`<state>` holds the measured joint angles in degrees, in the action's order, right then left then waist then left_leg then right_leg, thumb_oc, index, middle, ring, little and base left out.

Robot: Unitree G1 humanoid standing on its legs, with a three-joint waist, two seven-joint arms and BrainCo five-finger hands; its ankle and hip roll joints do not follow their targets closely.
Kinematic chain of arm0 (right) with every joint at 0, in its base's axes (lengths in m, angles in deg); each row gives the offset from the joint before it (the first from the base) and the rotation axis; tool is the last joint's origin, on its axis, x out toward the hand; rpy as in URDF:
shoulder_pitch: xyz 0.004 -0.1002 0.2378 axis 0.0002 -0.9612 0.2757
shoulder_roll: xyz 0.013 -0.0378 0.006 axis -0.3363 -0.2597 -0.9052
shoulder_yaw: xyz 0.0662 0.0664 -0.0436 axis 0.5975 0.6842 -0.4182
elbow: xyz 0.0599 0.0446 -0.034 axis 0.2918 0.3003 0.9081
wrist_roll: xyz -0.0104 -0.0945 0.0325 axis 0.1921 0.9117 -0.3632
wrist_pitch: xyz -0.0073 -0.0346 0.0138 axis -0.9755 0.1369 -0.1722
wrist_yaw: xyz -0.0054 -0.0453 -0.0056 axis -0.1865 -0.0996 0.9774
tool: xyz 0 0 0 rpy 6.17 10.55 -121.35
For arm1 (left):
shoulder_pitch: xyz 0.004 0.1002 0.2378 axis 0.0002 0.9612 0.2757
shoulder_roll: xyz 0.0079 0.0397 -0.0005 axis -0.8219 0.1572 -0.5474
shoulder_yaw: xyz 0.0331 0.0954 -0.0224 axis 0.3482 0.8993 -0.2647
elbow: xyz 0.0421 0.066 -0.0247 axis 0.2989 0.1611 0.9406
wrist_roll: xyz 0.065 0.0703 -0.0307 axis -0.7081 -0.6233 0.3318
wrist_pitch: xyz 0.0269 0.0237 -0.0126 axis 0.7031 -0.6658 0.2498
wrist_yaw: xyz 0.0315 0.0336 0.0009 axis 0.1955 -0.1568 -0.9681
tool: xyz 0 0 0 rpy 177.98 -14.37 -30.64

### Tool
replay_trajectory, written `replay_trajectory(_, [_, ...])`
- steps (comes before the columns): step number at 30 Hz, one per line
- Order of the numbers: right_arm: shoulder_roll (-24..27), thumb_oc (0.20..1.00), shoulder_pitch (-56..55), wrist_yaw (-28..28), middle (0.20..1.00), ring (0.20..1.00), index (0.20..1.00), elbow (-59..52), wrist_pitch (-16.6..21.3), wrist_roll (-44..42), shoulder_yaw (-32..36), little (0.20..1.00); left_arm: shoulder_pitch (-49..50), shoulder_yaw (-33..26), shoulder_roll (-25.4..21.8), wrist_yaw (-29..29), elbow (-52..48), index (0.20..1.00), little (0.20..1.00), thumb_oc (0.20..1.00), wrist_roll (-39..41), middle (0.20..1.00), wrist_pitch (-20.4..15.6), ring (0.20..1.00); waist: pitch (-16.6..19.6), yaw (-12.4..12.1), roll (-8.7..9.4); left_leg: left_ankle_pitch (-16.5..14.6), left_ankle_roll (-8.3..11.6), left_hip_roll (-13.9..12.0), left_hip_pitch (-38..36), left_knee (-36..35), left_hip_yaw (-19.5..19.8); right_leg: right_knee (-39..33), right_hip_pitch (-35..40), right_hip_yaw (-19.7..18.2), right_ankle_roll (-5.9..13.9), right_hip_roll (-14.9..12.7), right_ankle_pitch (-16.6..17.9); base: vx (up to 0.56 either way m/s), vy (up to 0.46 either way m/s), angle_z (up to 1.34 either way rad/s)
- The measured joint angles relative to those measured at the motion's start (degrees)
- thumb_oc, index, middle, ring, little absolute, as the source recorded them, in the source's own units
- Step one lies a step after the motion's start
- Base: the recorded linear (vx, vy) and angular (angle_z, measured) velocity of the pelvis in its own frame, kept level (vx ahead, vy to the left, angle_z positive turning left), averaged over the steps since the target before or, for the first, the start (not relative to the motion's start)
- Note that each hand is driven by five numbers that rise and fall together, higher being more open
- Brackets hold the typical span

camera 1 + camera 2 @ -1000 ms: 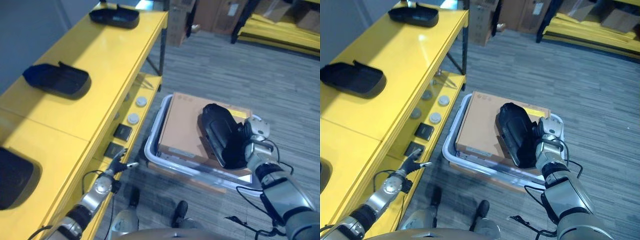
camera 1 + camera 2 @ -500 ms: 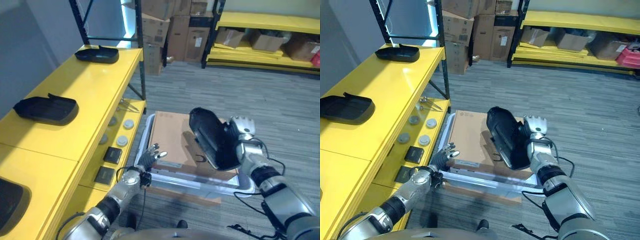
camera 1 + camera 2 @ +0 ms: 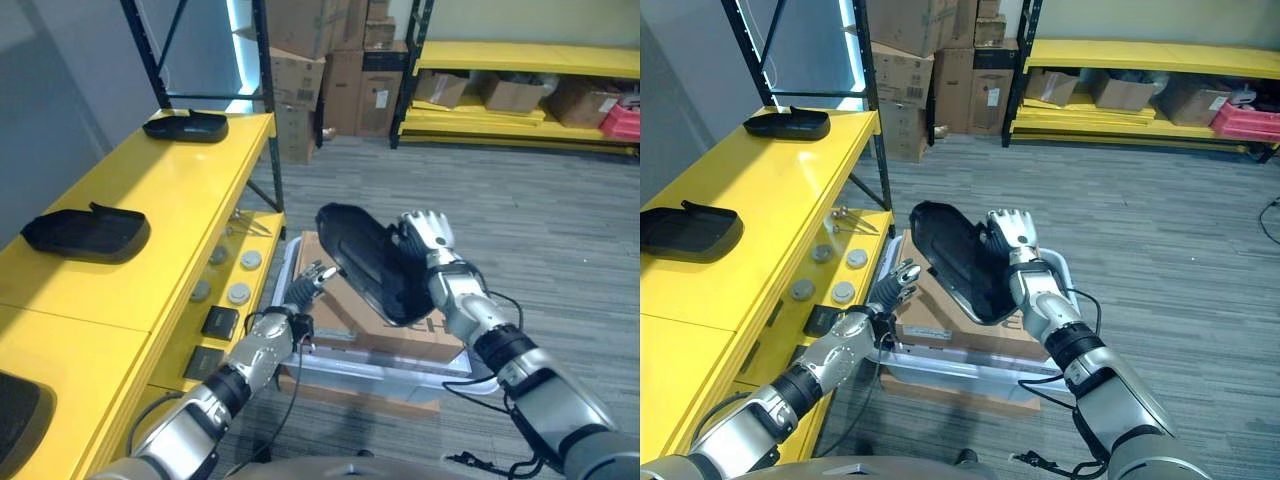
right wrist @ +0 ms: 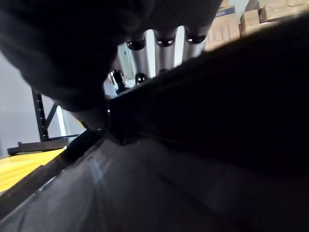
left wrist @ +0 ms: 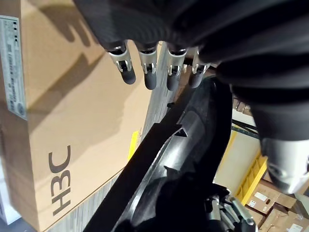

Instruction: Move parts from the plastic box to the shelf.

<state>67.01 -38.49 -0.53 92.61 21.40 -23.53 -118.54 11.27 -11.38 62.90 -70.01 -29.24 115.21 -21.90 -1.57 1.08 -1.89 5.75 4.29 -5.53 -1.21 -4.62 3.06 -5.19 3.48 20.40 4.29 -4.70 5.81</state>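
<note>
A big black moulded part (image 3: 372, 262) hangs tilted above the plastic box (image 3: 372, 374), which holds a flat cardboard carton (image 3: 395, 335). My right hand (image 3: 428, 236) is shut on the part's far edge; its fingers (image 4: 166, 47) hook over the rim of the part (image 4: 193, 145). Just left of the part's near long edge, my left hand (image 3: 306, 289) is open over the carton's corner, fingers (image 5: 147, 72) straight and close to the part (image 5: 178, 159) without holding it. The yellow shelf (image 3: 180, 210) runs along the left.
Three more black parts lie on the shelf top (image 3: 86, 230) (image 3: 186, 125) (image 3: 18, 420). Its lower level carries round discs (image 3: 238, 293) and small black blocks (image 3: 219, 321). A dark rack post (image 3: 264, 90) stands behind the shelf. Cartons (image 3: 320, 60) and yellow racks (image 3: 520, 60) line the back.
My right hand has raised the black part up out of the box and leftward. The left hand has come from the shelf's side over to the box. The camera has tilted up.
</note>
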Motion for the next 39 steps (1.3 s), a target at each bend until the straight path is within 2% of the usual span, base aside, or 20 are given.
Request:
replay_trajectory(8, [-0.54, 0.2, -0.01, 0.9, 0.2, 0.2, 0.2, -8.09, 0.31, 0.25, -1.57, 0.2, -0.01, -2.16, 0.31, 2.14, 0.17, 1.0, 1.0, 1.0, 2.26, 1.0, 0.56, 1.0, 0.02, -0.09, 0.03, -0.02, -0.01, -0.03, -0.2, -0.01, -0.2, 0.0, 0.05, -0.24, -0.01, 0.01, 0.02, 0.0, -0.001, 0.0])
replay_trajectory(10, [-0.61, 0.2, 0.0, 0.83, 0.2, 0.2, 0.2, -9.24, 1.49, 0.27, -1.58, 0.2, -0.05, -2.3, 0.38, 2.18, 0.15, 1.0, 1.0, 1.0, 2.35, 1.0, 0.56, 1.0, 0.06, -0.06, 0.1, -0.04, 0.0, -0.05, -0.35, 0.0, -0.33, 0.0, 0.13, -0.4, -0.02, 0.03, 0.02, -0.02, -0.011, -0.04])
replay_trajectory(14, [-0.78, 0.2, -0.39, 0.84, 0.2, 0.2, 0.2, -17.9, 2.27, 0.35, -1.63, 0.2, -0.33, -4.45, 1.16, 3.19, -0.71, 1.0, 1.0, 1.0, 5.99, 1.0, 0.55, 1.0, 0.04, 0.32, 0.17, -0.05, -0.01, -0.06, -0.29, -0.01, -0.65, 0.0, -0.12, -0.67, -0.04, 0.04, 0.07, -0.01, -0.007, -0.03])
replay_trajectory(15, [-0.8, 0.2, -0.41, 0.73, 0.2, 0.2, 0.2, -19.32, 2.29, 0.87, -1.54, 0.2, -0.36, -4.54, 1.09, 3.46, -1.94, 0.771, 0.771, 0.771, 7.3, 0.771, 0.54, 0.771, 0.09, 0.5, 0.26, -0.05, -0.01, -0.05, -0.37, 0.0, -0.72, 0.0, -0.09, -0.73, -0.05, 0.02, 0.09, 0.0, 0.0, 0.0])
replay_trajectory(16, [-0.85, 0.2, -0.62, 0.73, 0.2, 0.2, 0.2, -19.95, 2.28, 1.09, -1.56, 0.2, -0.37, -4.65, 0.9, 3.5, -3.19, 0.771, 0.771, 0.771, 8.09, 0.771, 0.52, 0.771, 0.08, 0.49, 0.31, -0.04, 0.0, -0.05, -0.34, 0.0, -0.75, 0.0, -0.13, -0.75, -0.06, 0.03, 0.1, 0.0, 0.0, 0.0])
replay_trajectory(17, [-0.98, 0.2, -0.92, 0.58, 0.2, 0.2, 0.2, -20.25, 2.27, 1.42, -1.54, 0.2, -0.35, -4.94, 0.71, 3.71, -4.63, 0.41, 0.41, 0.41, 9.28, 0.41, 0.39, 0.41, 0.05, 0.42, 0.38, -0.05, -0.01, -0.04, -0.32, -0.01, -0.75, 0.0, -0.14, -0.75, -0.06, 0.02, 0.11, 0.0, 0.0, 0.0])
replay_trajectory(18, [-0.87, 0.2, -0.92, 0.28, 0.2, 0.2, 0.2, -20.29, 2.41, 1.43, -1.25, 0.2, -0.35, -5.37, 0.68, 3.69, -4.97, 0.2, 0.2, 0.2, 10.07, 0.2, 0.01, 0.2, 0.06, 0.45, 0.39, -0.05, -0.01, -0.03, -0.33, -0.01, -0.78, 0.0, -0.15, -0.77, -0.04, 0.01, 0.12, 0.0, 0.0, 0.0])
replay_trajectory(21, [-1.01, 0.2, -2.55, 0.25, 0.2, 0.2, 0.2, -21.06, 3.04, 1.32, -0.3, 0.2, -0.35, -6.72, 0.67, 3.7, -5.32, 0.2, 0.2, 0.2, 11.32, 0.2, -0.61, 0.2, 0.13, 0.66, 0.9, -0.06, 0.0, -0.07, -0.15, -0.01, -0.84, 0.0, -0.41, -0.86, -0.04, 0.04, 0.12, 0.0, 0.0, 0.0])
replay_trajectory(23, [-1.85, 0.2, -7.58, -0.52, 0.2, 0.2, 0.2, -24.46, 3.72, -0.43, 3.21, 0.2, -0.08, -6.97, -0.47, 3.7, -7.51, 0.2, 0.2, 0.2, 12.41, 0.2, -1.93, 0.2, 0.05, 0.6, 1.37, -0.06, 0.0, -0.04, 0.09, -0.01, -0.87, 0.01, -0.62, -0.87, -0.04, 0.02, 0.13, -0.01, -0.004, -0.02])
replay_trajectory(31, [-3.61, 0.2, -11.55, -0.49, 0.2, 0.2, 0.2, -26.84, 7.92, -4.11, 3.3, 0.2, 1.21, -8.48, -3.15, 4.72, -8.7, 0.2, 0.2, 0.2, 12.03, 0.2, -2.91, 0.2, 0.01, 1.94, 1.97, -0.12, -0.11, -0.04, -0.23, -0.02, -1.47, 0.0, -0.65, -1.29, -0.05, -0.02, 0.28, -0.02, 0.0, -0.02])
replay_trajectory(32, [-3.51, 0.752, -11.56, -0.49, 0.752, 0.752, 0.752, -26.84, 8.74, -5.16, 3.3, 0.752, 1.55, -8.33, -3.5, 4.72, -9.05, 0.2, 0.2, 0.2, 11.01, 0.2, -3.42, 0.2, 0.01, 1.88, 1.97, -0.17, -0.17, -0.04, -0.26, -0.02, -1.46, 0.0, -0.62, -1.3, -0.05, -0.03, 0.29, -0.03, 0.007, -0.01])
replay_trajectory(33, [-3.43, 1.0, -11.62, -0.46, 1.0, 1.0, 1.0, -26.88, 9.29, -5.74, 3.29, 1.0, 1.68, -8.31, -3.95, 4.73, -9.1, 0.2, 0.2, 0.2, 10.4, 0.2, -3.54, 0.2, 0.0, 1.73, 1.99, -0.17, -0.17, -0.03, -0.26, -0.02, -1.45, 0.0, -0.61, -1.29, -0.04, -0.02, 0.34, -0.04, 0.007, 0.0])
replay_trajectory(36, [-1.82, 1.0, -13.19, -0.13, 1.0, 1.0, 1.0, -28.33, 12.02, -9.22, 2.98, 1.0, 2.38, -7.39, -5.9, 4.76, -10.15, 0.2, 0.2, 0.2, 6.19, 0.2, -3.91, 0.2, -0.02, 1.4, 2.02, -0.19, -0.18, -0.03, -0.26, -0.02, -1.38, 0.0, -0.53, -1.21, -0.04, -0.03, 0.35, 0.0, 0.0, 0.0])
replay_trajectory(39, [1.55, 1.0, -15.24, 1.55, 1.0, 1.0, 1.0, -29.01, 14.82, -11.41, 2.98, 1.0, 2.38, -6.49, -8.91, 4.88, -10.88, 0.2, 0.2, 0.2, -1.94, 0.2, -4.04, 0.2, -0.04, 0.9, 2.16, -0.18, -0.18, -0.03, -0.28, -0.05, -1.35, 0.0, -0.45, -1.14, -0.02, -0.04, 0.38, 0.0, 0.0, 0.0])
